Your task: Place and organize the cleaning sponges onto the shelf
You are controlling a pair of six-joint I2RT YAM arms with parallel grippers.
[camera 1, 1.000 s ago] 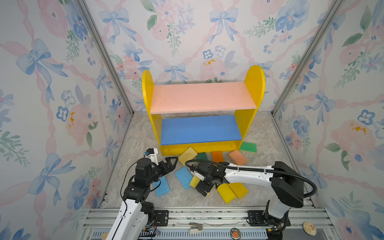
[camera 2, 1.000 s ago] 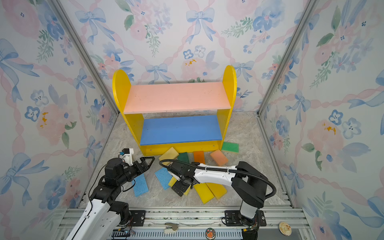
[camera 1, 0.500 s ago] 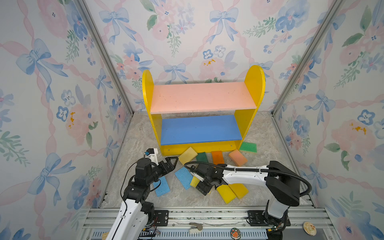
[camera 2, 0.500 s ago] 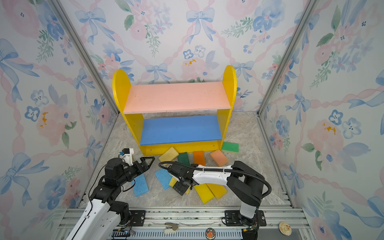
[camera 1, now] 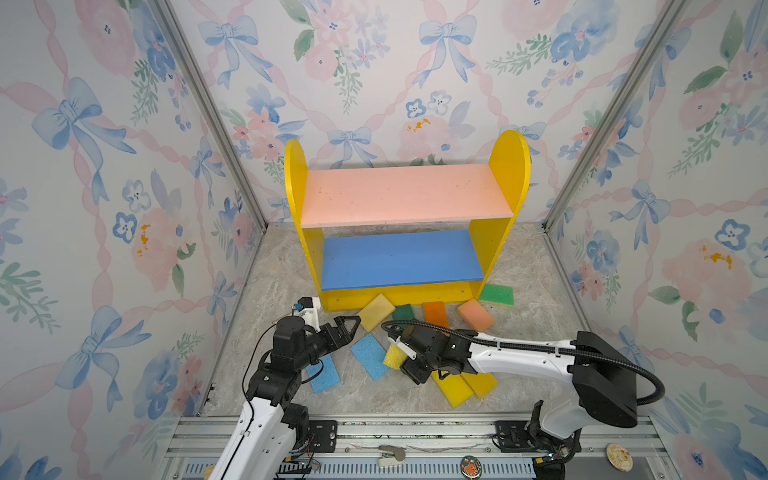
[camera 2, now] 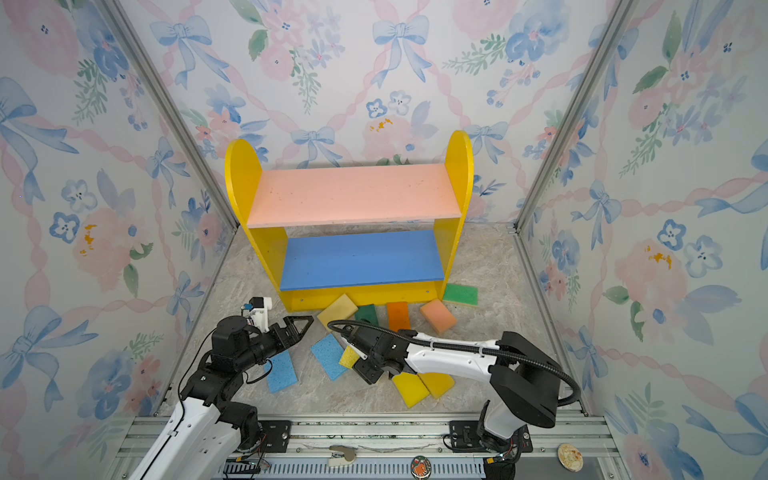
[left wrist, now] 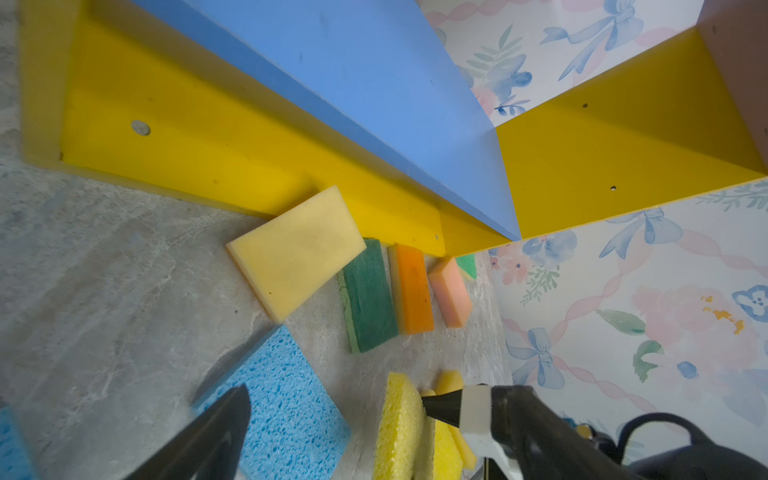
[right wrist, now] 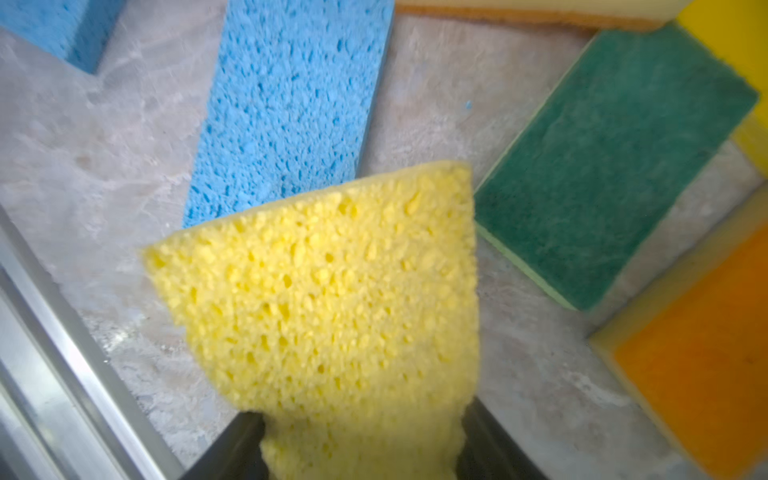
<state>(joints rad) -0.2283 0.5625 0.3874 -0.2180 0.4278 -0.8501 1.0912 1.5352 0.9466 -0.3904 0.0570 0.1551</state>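
Observation:
The shelf stands at the back, its pink and blue boards bare. Several cleaning sponges lie on the floor in front of it. My right gripper is shut on a porous yellow sponge, whose end is squeezed between the jaws; the sponge tilts up beside a light blue sponge. My left gripper hangs open above the floor, with nothing between its jaws, near another light blue sponge and a pale yellow sponge.
Dark green, orange and peach sponges lie along the shelf's foot, and a green one by its right panel. Two yellow sponges lie under the right arm. Flowered walls close in on three sides.
The right jaws have closed in on the yellow sponge. The left arm has stayed where it was, still open.

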